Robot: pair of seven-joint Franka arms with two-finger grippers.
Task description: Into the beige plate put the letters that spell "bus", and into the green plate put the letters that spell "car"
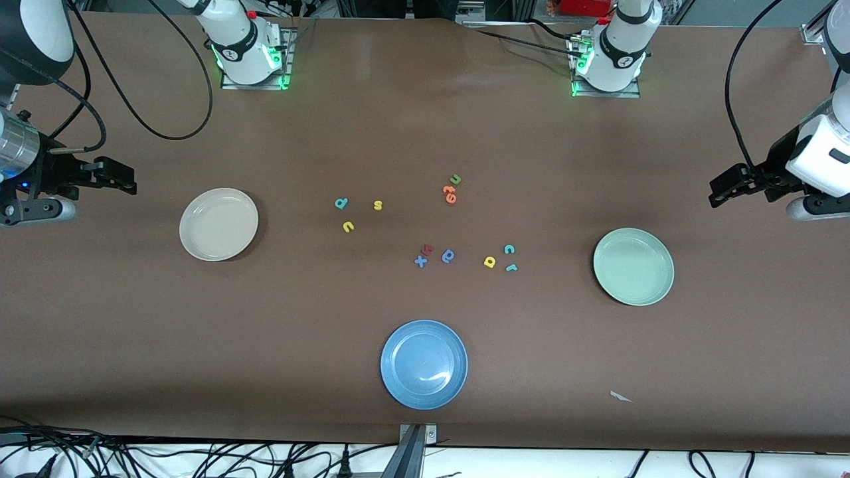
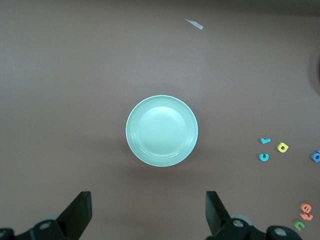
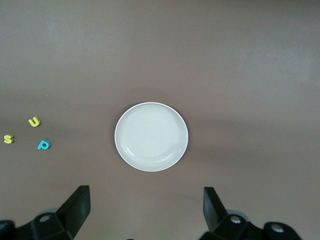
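Note:
The beige plate (image 1: 218,224) (image 3: 151,136) lies toward the right arm's end, holding nothing. Beside it lie a teal b (image 1: 341,203) (image 3: 44,145), a yellow s (image 1: 378,205) (image 3: 8,138) and a yellow u (image 1: 348,227) (image 3: 34,121). The green plate (image 1: 633,266) (image 2: 161,130) is toward the left arm's end, also bare. Near it are a teal c (image 1: 509,249) (image 2: 264,157), a yellow a (image 1: 489,261) (image 2: 283,147) and a teal r (image 1: 511,267) (image 2: 265,141). My right gripper (image 1: 123,179) (image 3: 145,205) and left gripper (image 1: 720,189) (image 2: 148,207) hover open over the table's ends, holding nothing.
A blue plate (image 1: 424,364) sits nearest the front camera. In the middle lie a green u (image 1: 455,179), orange letters (image 1: 449,194), a blue x (image 1: 420,261), a red letter (image 1: 428,249) and a blue rounded letter (image 1: 448,256). A paper scrap (image 1: 621,397) lies near the front edge.

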